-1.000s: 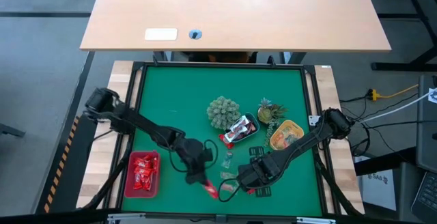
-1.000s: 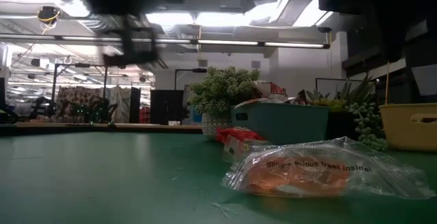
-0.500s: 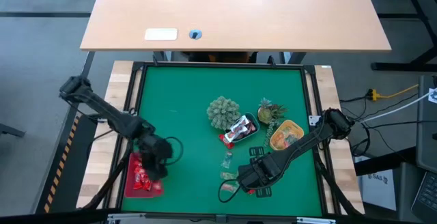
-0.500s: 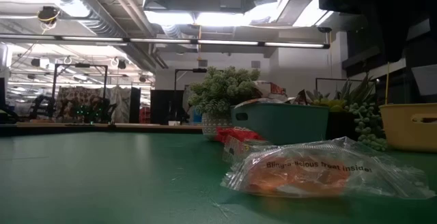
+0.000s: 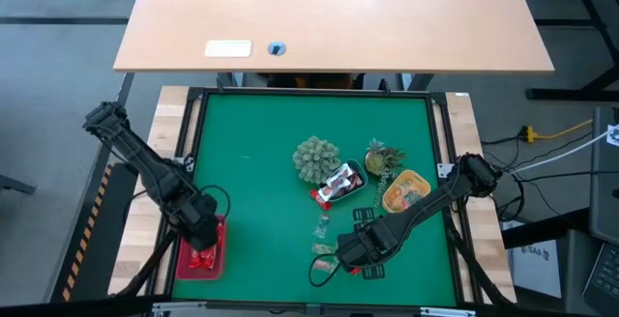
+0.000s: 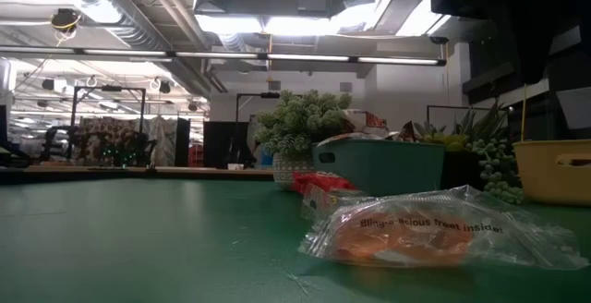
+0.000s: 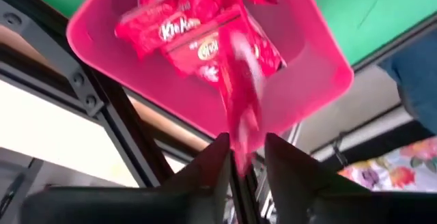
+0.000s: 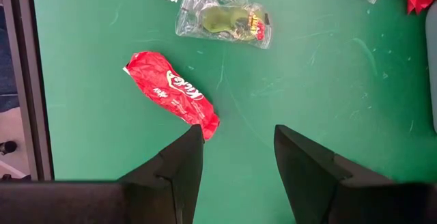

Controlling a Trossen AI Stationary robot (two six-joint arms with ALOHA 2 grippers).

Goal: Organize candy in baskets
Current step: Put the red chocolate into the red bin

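The red basket (image 5: 184, 264) sits at the table's near left corner with several red wrapped candies (image 7: 184, 36) in it. My left gripper (image 5: 205, 232) hangs just above it, pointing steeply down, jaws apart. A blurred red candy (image 7: 242, 108) reaches from between the fingertips toward the heap. My right gripper (image 8: 237, 152) stands open above the green mat near the front edge, a red candy (image 8: 171, 91) and clear greenish candies (image 8: 222, 16) lying ahead of it. The blue basket (image 5: 354, 193) and the yellow basket (image 5: 406, 191) stand mid-right. My left gripper has the narrow end of the blurred red candy (image 7: 243, 157) between its fingertips, which point down at the red basket. A gap shows between that end and one finger (image 7: 287, 166). Whether the other finger touches the candy I cannot tell.
Two green spiky plants (image 5: 316, 158) (image 5: 382, 158) stand behind the blue and yellow baskets. A clear wrapper with an orange sweet (image 6: 434, 234) lies close in the low view. The mat's far left half is bare.
My left gripper has carried a red candy from the near middle of the mat toward the table's left edge, rising and turning as it went. It now hangs over the red basket.
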